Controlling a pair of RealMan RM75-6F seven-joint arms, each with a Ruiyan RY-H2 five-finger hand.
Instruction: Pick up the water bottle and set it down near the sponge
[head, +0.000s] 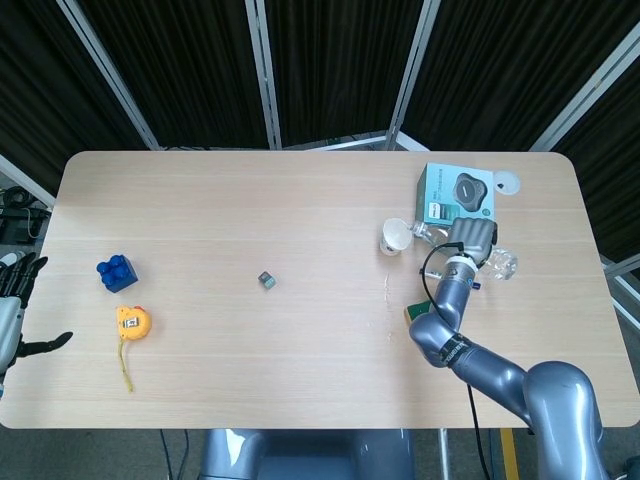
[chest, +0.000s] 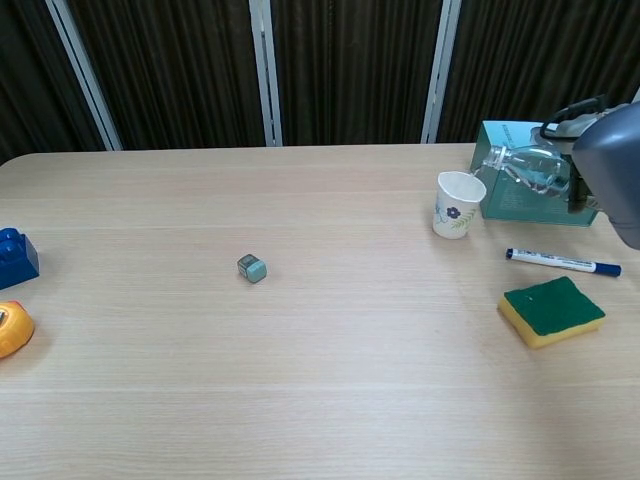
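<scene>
Light wood-grain table with rounded corners, black pleated curtain behind it, pale metal frame bars crossing the curtain, even overhead light, grey floor past the table's right edge

Sponge sits at desk 4 o'clock; bare desk at its 6 and 9 o'clock gives open room. Marker lies just at its 12 o'clock, paper cup and teal box further at 11–12 o'clock, crowding that side. Small cube well apart, mid-desk.
</scene>
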